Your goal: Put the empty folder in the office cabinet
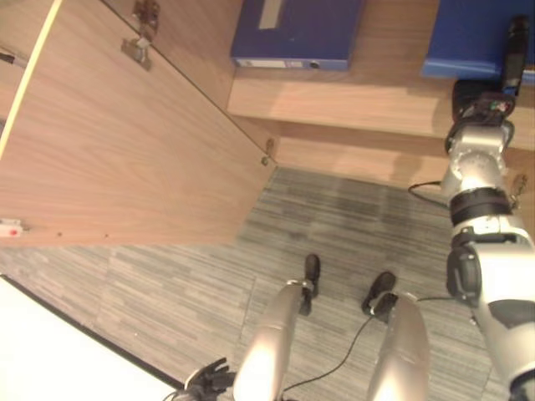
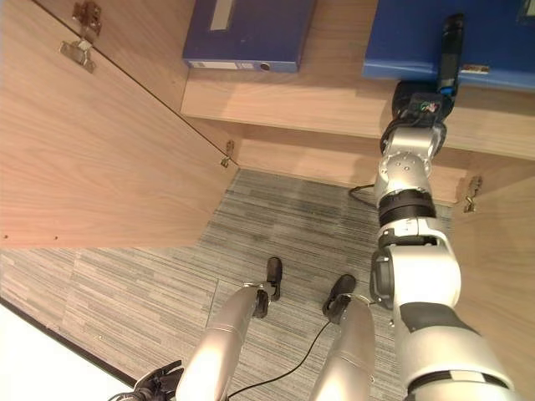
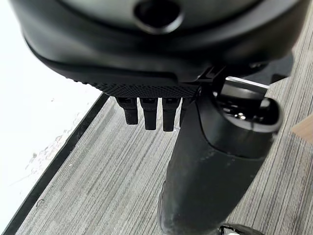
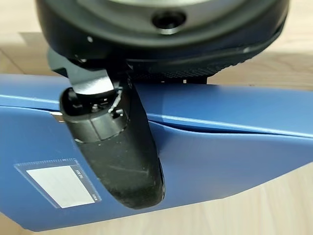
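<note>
The blue folder (image 2: 451,42) is held above the wooden cabinet shelf (image 2: 334,104). It carries a white label in a clear pocket (image 4: 61,186), blank as far as can be read. The right hand (image 2: 450,50) is stretched up from the lower right, thumb lying on top of the folder cover. The right wrist view shows the thumb (image 4: 117,152) pressed on the cover and the fingers hidden under the folder, so a pinch on the folder edge. A second, darker blue folder (image 1: 292,33) rests on the same shelf to the left, with a white spine strip and a pale patch on its cover; no legible writing. The cabinet door (image 1: 125,142) stands open at left. The left hand (image 1: 209,380) hangs low over grey carpet (image 1: 351,217), beside a white surface (image 3: 34,122). The left wrist view shows its fingers (image 3: 149,115) spread, holding nothing.
</note>
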Robot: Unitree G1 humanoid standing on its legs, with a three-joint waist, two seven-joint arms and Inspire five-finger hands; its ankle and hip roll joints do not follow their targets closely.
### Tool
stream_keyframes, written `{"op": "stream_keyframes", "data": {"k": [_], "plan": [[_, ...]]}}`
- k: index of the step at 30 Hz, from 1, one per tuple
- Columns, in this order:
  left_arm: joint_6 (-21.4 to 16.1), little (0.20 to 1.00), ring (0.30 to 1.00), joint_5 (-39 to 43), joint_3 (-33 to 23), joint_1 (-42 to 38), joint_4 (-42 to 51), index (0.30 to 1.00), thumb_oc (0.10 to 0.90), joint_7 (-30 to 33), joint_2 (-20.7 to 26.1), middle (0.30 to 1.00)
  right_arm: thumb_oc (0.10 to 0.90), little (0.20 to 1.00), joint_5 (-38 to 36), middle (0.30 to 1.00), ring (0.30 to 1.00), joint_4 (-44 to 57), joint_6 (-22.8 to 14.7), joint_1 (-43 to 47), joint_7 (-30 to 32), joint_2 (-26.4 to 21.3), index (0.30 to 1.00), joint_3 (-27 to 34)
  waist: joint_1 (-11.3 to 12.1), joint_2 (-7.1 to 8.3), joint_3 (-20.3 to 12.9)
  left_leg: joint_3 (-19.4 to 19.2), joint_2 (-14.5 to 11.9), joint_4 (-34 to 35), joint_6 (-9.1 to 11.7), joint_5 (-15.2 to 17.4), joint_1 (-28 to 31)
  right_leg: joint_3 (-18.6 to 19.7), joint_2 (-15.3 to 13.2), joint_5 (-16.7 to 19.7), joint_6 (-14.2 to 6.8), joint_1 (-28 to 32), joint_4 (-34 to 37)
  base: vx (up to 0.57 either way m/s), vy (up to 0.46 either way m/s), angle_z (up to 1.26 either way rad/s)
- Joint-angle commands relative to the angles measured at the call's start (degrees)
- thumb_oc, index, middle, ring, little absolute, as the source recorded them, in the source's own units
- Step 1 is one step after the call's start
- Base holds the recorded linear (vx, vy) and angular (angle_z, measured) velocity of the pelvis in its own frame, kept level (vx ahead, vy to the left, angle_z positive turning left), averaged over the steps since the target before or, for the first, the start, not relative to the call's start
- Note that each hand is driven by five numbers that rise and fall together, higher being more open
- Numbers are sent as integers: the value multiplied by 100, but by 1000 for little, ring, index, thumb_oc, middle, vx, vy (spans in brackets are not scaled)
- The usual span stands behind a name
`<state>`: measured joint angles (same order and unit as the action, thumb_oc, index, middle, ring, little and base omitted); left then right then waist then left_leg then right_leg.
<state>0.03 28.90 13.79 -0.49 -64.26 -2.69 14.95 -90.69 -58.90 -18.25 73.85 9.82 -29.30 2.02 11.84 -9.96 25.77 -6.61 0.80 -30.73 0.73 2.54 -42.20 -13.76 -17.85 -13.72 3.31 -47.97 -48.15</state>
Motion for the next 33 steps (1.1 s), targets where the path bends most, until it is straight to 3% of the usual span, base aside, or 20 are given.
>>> {"op": "stream_keyframes", "data": {"k": [1, 10, 14, 17, 18, 22, 24, 27, 33], "plan": [[166, 900, 900, -23, 194, 313, -489, 900, 800, 176, 792, 900, 400, 300, 216, 300, 300, 309, 48, 854, -374, -648, 300, -471, 230, 53, -669, 177, 294, 140, -227, 515, 0, 428, 299, -267, -396, 317, 192, 10, -8, 10], [135, 900, 900, -127, 154, 300, -626, 900, 800, 197, 854, 900, 400, 300, 172, 300, 300, 409, 26, 982, -460, -701, 300, -593, 360, 61, -791, 290, 323, 261, -179, 458, 21, 345, 219, -290, -495, 352, 183, 41, -4, 8], [81, 900, 900, -130, 193, 374, -579, 900, 800, 203, 848, 900, 400, 300, 212, 300, 300, 552, -125, 828, -435, -600, 300, -533, 378, 14, -880, 409, 301, 673, -101, 423, 572, 343, 269, -346, -507, 841, 528, 102, -21, 7], [28, 900, 900, -130, 242, 248, -400, 900, 800, 304, 855, 900, 400, 300, 170, 300, 300, 474, -179, 484, -411, -602, 300, -239, 419, 113, -645, 372, 168, 140, 268, 65, 438, -46, 203, -416, -327, 1557, 977, 58, -145, 13], [29, 900, 900, -129, 252, 252, -400, 900, 800, 306, 871, 900, 400, 300, 171, 300, 300, 490, -176, 454, -413, -603, 300, -214, 412, 113, -640, 392, 173, 163, 275, 51, 470, -76, 204, -414, -324, 1608, 1012, 134, -134, 36], [31, 900, 900, -276, 236, 406, -423, 900, 800, 341, 855, 900, 400, 300, 230, 300, 300, 1073, -223, 45, -463, -375, 300, -239, 464, -101, -494, 543, 9, 2142, 389, -786, 891, 33, 442, -492, -457, 2231, 1322, 266, 147, 18], [28, 900, 900, -316, 199, 481, -522, 900, 800, 337, 818, 900, 400, 300, 174, 300, 300, 1124, -307, -51, -462, -256, 300, -148, 469, -141, -542, 634, -28, 2464, 332, -770, 1150, 78, 500, -560, -527, 2331, 1361, 225, 123, -31], [12, 900, 900, -620, 197, 492, -610, 900, 800, 384, 745, 900, 400, 300, -2, 300, 300, 1364, -378, -315, -597, 55, 300, 253, 448, -211, -559, 580, 63, 2296, 276, -850, 1246, 134, 435, -403, -577, 2424, 1405, 221, 158, -42], [-63, 900, 900, -794, 200, 479, -334, 900, 800, 379, 795, 900, 400, 300, 123, 300, 300, 1800, -604, -658, -515, 397, 300, 401, 395, -153, -749, 334, 238, 2130, 43, -530, 1211, 387, 311, -74, -747, 2594, 2123, 186, 214, -37]]}}
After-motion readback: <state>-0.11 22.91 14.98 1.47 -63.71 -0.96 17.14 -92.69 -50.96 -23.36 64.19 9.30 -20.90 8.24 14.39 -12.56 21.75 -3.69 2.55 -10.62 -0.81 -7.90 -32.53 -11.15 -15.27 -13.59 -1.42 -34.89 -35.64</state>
